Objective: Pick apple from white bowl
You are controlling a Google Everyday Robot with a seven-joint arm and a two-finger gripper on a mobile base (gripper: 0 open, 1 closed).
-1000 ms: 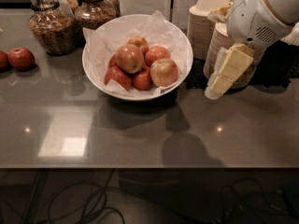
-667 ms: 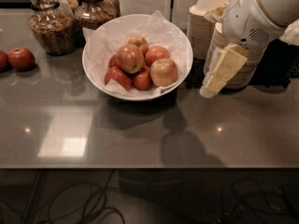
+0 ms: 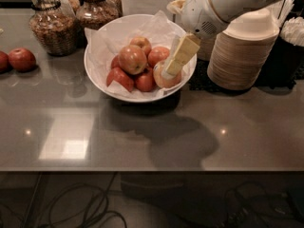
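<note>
The white bowl (image 3: 95, 65) lined with crinkled white paper stands at the back middle of the grey counter and holds several apples. The large glossy red-orange apple (image 3: 132, 59) lies on top of the pile, left of centre. My gripper (image 3: 167, 72) reaches down from the upper right over the right side of the bowl. Its tip is above a paler apple (image 3: 164, 81) by the right rim, a little to the right of the red-orange apple. The arm's white housing (image 3: 213, 8) hangs above the bowl's right edge.
Two dark red apples (image 3: 21, 59) lie on the counter at the far left. Glass jars (image 3: 52, 25) stand behind the bowl to the left. Stacks of beige paper bowls (image 3: 242, 56) stand just right of the bowl on a black mat.
My gripper has swung left from beside the stacks of paper bowls to over the bowl's right side, above the apples.
</note>
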